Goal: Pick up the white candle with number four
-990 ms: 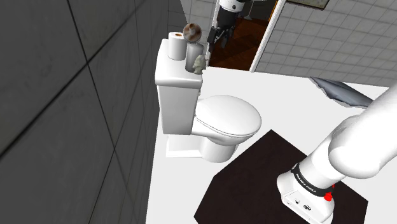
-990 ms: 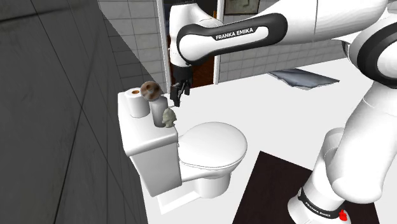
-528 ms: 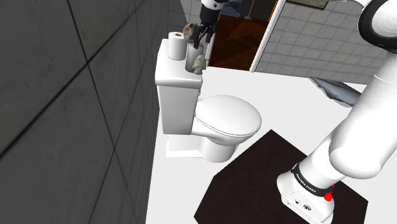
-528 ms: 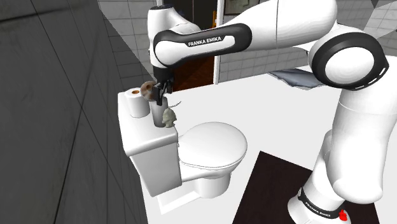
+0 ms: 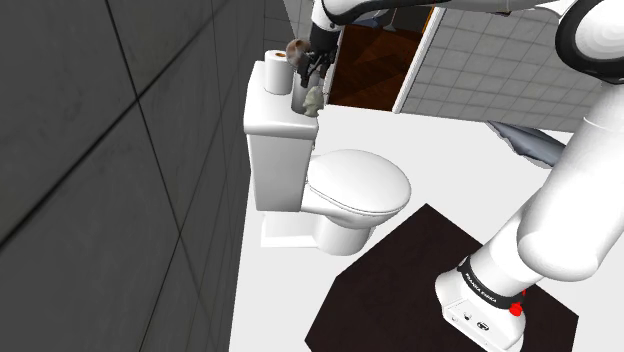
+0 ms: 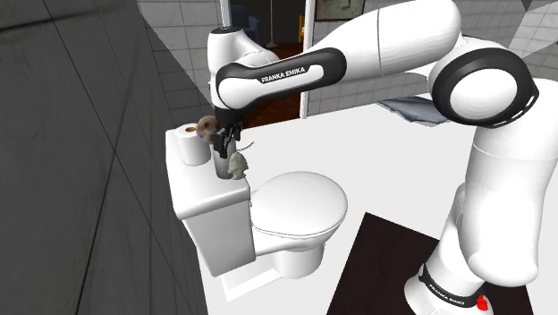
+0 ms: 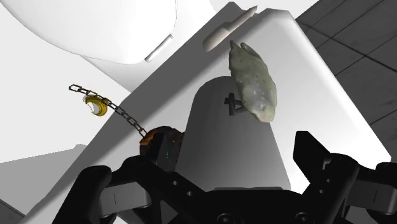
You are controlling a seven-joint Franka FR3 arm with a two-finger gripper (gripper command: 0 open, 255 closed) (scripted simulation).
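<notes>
Gripper (image 7: 205,163) straddles upright candle (image 7: 224,130), seemingly without contact.

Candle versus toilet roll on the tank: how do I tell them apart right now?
The candle looks grey with a small dark mark on its side; the toilet roll is whiter with a brown core on top. The candle stands between the fingers of the open claw; the toilet roll stands beside it, outside them. Both stand upright on the toilet tank.
</notes>
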